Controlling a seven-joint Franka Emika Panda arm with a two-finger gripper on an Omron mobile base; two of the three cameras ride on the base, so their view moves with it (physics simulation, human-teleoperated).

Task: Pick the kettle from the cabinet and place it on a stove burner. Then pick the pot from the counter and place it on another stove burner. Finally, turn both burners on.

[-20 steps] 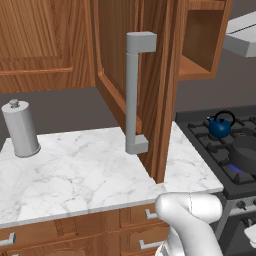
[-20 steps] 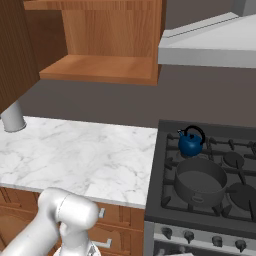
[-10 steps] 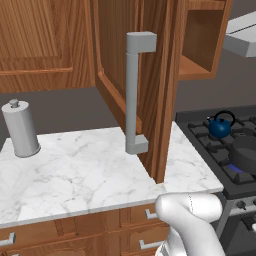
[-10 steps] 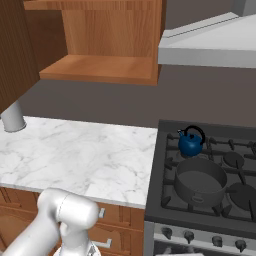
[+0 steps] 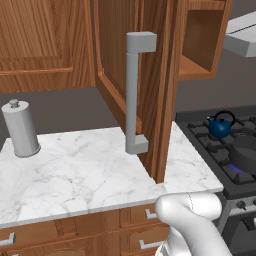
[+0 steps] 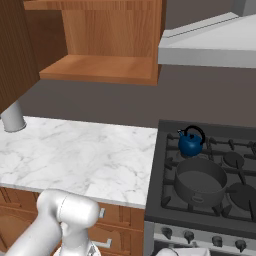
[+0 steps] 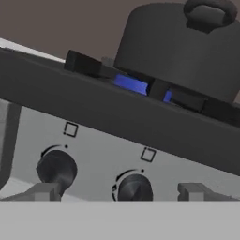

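- The two-finger gripper [image 7: 119, 193] stands wide open and holds nothing; its grey tips sit low before the stove's smooth grey front panel, either side of a round black knob [image 7: 134, 188], a second knob [image 7: 56, 169] to its left.
- Just above that panel, the short, wide, dark grey-black pot [image 7: 180, 49] with a small loop handle rests on a black cast-iron grate, blue flame [image 7: 132, 84] beneath it.
- Behind the pot on the black gas cooktop [image 6: 165, 172], the small glossy blue kettle [image 6: 190, 143] with thin black arched handle sits on a rear burner.
- Left of the cooktop lies the white grey-veined marble counter [image 5: 75, 172], bearing a tall grey cylindrical canister [image 5: 21, 129], under the open brown wooden cabinet door [image 5: 150, 85].
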